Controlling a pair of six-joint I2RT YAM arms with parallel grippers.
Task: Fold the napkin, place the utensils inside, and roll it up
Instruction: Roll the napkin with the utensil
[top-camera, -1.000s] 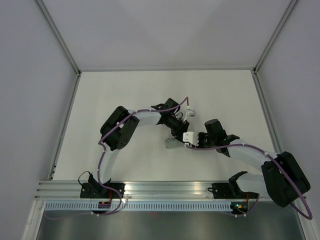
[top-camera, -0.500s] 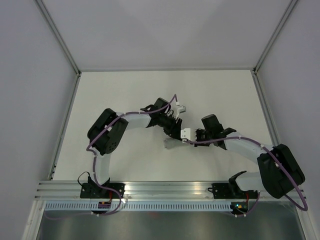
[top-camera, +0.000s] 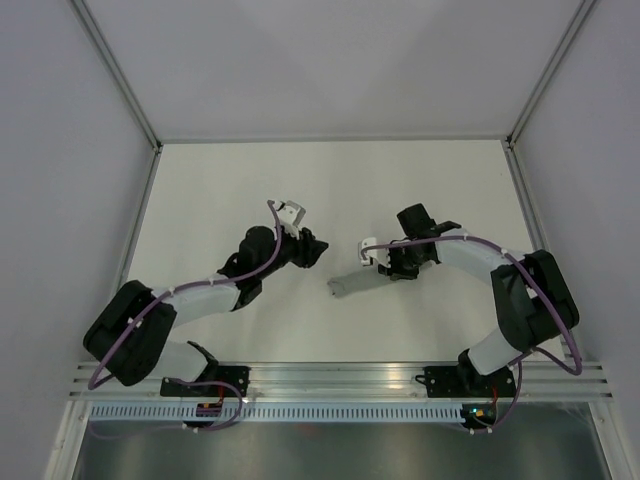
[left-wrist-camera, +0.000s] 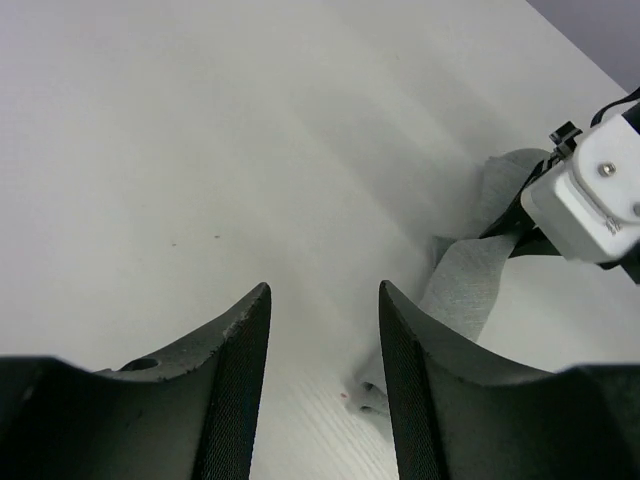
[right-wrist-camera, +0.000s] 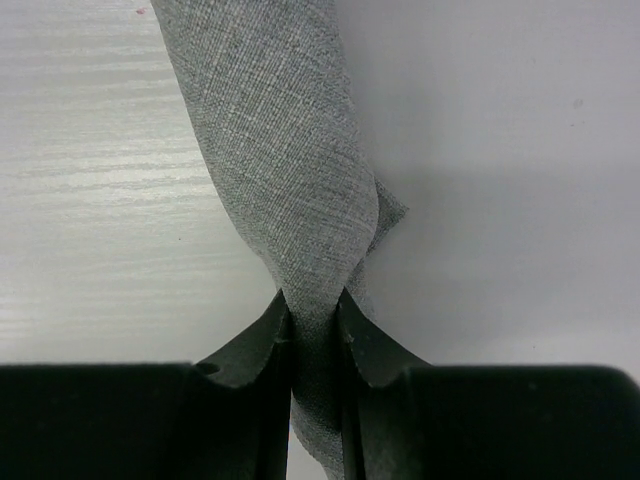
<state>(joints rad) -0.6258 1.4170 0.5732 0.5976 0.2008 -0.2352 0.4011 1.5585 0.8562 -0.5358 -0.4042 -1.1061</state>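
Right gripper (right-wrist-camera: 313, 305) pinches the napkin (right-wrist-camera: 290, 180); left gripper (left-wrist-camera: 325, 290) is open beside it.
The grey napkin is bunched into 1 narrow, twisted strip on the white counter (top-camera: 230, 200). The right gripper's jaws are closed on the napkin's middle, the cloth squeezed between its 2 fingers. The left gripper is left of the napkin, apart from it, jaws spread and holding nothing.

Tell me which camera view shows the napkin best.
The right wrist view: the napkin lies close, weave sharp, pinched in the right gripper. The left wrist view shows part of it; the top view, only a small grey strip.
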